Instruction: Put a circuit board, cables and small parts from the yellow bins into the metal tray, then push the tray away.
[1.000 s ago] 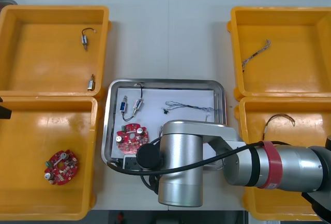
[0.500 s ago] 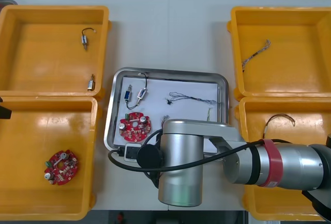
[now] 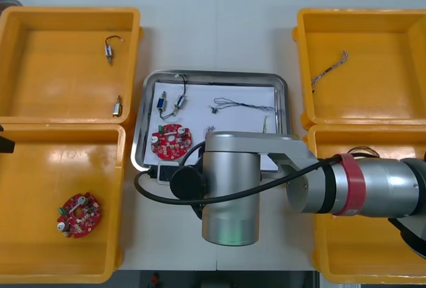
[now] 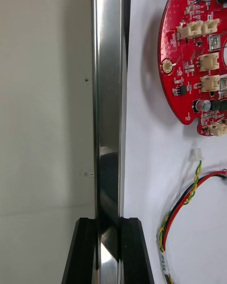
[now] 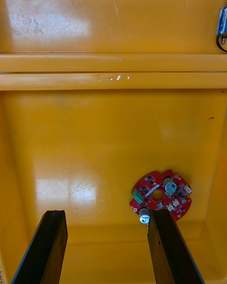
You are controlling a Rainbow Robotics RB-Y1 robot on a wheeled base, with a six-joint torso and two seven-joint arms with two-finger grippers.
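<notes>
The metal tray (image 3: 213,75) lies in the middle of the table, white inside. It holds a red circuit board (image 3: 170,141), two small metal parts (image 3: 170,103), a blue and white cable (image 3: 243,107) and a red and yellow cable (image 4: 184,208). My right gripper (image 4: 108,251) is shut on the tray's near rim (image 4: 108,99), one finger on each side of it, close to the board (image 4: 196,57). From the front, the right gripper (image 3: 164,172) sits mostly under its silver arm. My left gripper (image 5: 106,246) hangs open over the near left bin (image 5: 113,123), above a second board (image 5: 161,199).
The far left bin (image 3: 53,75) holds two small metal parts (image 3: 109,50). A blue and white cable (image 3: 329,68) lies in the far right bin (image 3: 379,82). The near right bin (image 3: 363,251) holds a cable (image 3: 363,149), partly under my right arm. Bare table lies beyond the tray.
The tray has slid away from me, towards the table's far edge, with my right gripper on its rim moving along with it. The left arm has stayed put.
</notes>
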